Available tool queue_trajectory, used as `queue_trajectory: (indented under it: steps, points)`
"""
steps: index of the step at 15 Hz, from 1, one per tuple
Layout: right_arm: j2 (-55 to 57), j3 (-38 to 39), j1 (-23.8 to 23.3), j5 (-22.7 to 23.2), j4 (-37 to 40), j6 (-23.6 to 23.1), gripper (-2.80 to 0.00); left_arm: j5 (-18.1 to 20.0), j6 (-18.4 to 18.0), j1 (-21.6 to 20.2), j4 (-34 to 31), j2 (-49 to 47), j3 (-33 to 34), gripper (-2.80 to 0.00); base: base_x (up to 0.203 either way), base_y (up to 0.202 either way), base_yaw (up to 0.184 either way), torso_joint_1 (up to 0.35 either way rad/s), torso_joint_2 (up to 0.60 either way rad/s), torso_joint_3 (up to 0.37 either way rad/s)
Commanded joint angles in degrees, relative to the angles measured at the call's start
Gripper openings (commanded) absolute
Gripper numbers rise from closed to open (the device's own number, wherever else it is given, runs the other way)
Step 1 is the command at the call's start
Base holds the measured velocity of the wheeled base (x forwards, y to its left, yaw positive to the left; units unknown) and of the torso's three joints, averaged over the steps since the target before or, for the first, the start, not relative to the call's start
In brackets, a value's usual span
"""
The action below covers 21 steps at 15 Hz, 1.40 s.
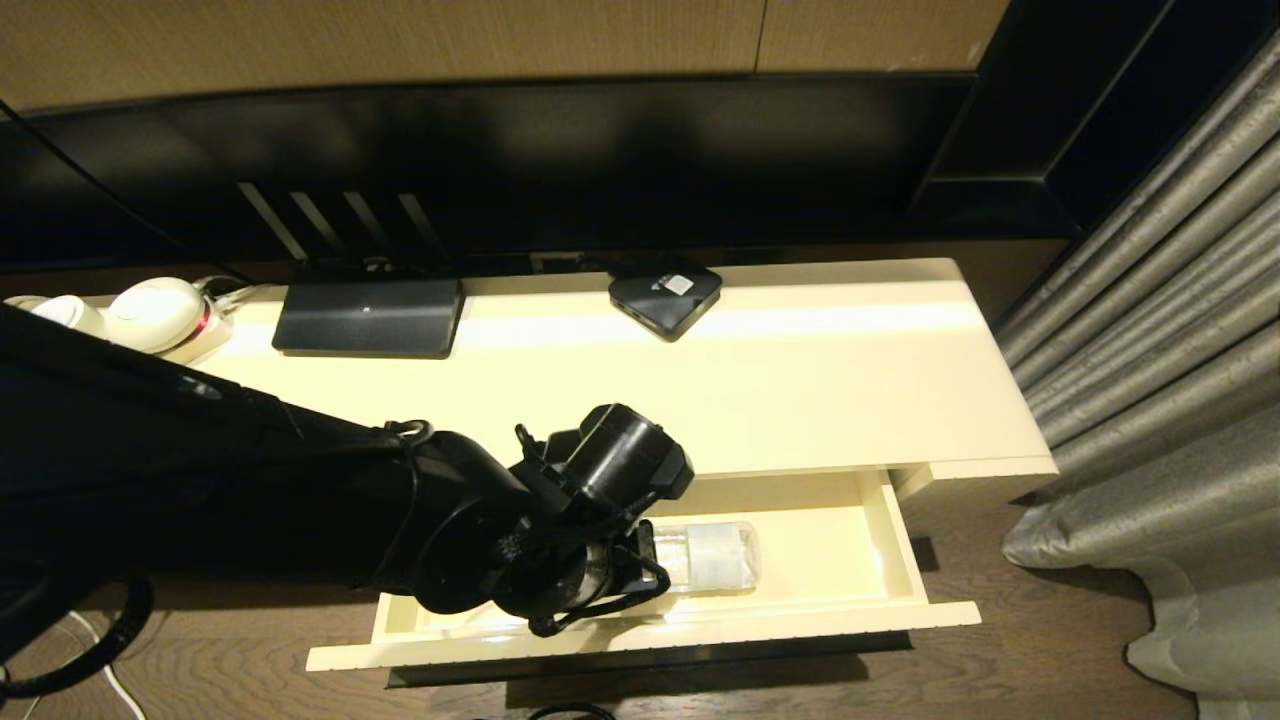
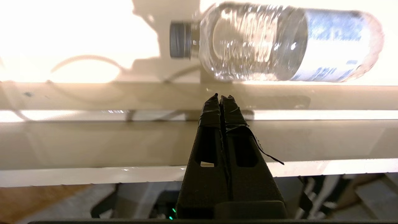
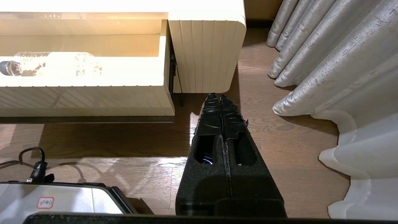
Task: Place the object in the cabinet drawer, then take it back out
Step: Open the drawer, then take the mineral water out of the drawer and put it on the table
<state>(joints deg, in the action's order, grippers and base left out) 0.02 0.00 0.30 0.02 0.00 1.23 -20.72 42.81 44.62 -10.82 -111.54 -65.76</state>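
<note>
The cabinet drawer [image 1: 900, 545] stands pulled out, with the object [image 2: 279, 43] lying on its side on the drawer floor, so the putting-in half appears done. The left gripper [image 2: 221, 97], fingers pressed together and holding nothing, hovers over the drawer's front wall just short of the bottle, which lies ahead of its tips; retrieval is outstanding. The right gripper [image 3: 220, 96], likewise closed and empty, hangs parked above the floor.

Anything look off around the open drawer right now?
Nothing spilled or broken. The water bottle lies on its side in the open drawer, cap on. One oddity: the black tape on the shut left gripper is fraying, a loose strand hanging from one finger.
</note>
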Motion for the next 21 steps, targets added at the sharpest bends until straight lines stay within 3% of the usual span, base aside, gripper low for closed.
queue_trajectory:
  steps: [1,2,4,6,8,11,14,17,21]
  points:
    - [0.1,0.1,0.0,0.1,0.0,0.0,-2.80,-2.6,-2.2,0.8,0.2,1.9,0.1,-2.80,0.000,0.000,0.000,0.000,0.00,0.000]
    - [0.1,0.0,0.0,0.1,0.0,0.0,-2.80,-3.4,-3.4,0.8,0.3,2.4,0.3,-2.80,0.000,0.000,0.000,0.000,0.00,0.000]
    - [0.1,0.0,0.0,0.0,0.0,0.0,-2.80,-3.9,-10.8,0.8,1.6,3.9,2.2,-2.80,0.000,0.000,0.000,0.000,0.00,0.000]
    - [0.1,0.1,0.0,0.1,0.0,0.0,-2.80,-3.6,-21.0,0.7,5.2,4.8,4.4,-2.80,0.000,0.000,0.000,0.000,0.00,0.000]
    - [0.1,0.1,0.0,0.1,0.0,0.0,-2.80,-2.0,-35.3,-0.2,8.0,5.7,6.6,-2.80,0.000,0.000,0.000,0.000,0.00,0.000]
    - [0.1,0.0,0.0,0.1,0.0,0.0,-2.80,5.9,-57.0,-3.8,6.4,9.6,9.1,-2.80,0.000,0.000,0.000,0.000,0.00,0.000]
    - [0.1,0.0,0.0,0.0,0.0,0.0,-2.80,12.7,-72.7,-7.1,0.2,12.5,9.3,-2.80,0.000,0.000,0.000,0.000,0.00,0.000]
    - [0.1,0.0,0.0,0.1,0.0,0.0,-2.80,20.8,-81.0,-8.0,-4.5,13.0,7.8,-2.80,0.000,0.000,0.000,0.000,0.00,0.000]
    - [0.1,0.0,0.0,0.0,0.0,0.0,-2.80,22.7,-92.5,-8.0,-7.6,10.1,5.9,-2.80,0.000,0.000,0.000,0.000,0.00,0.000]
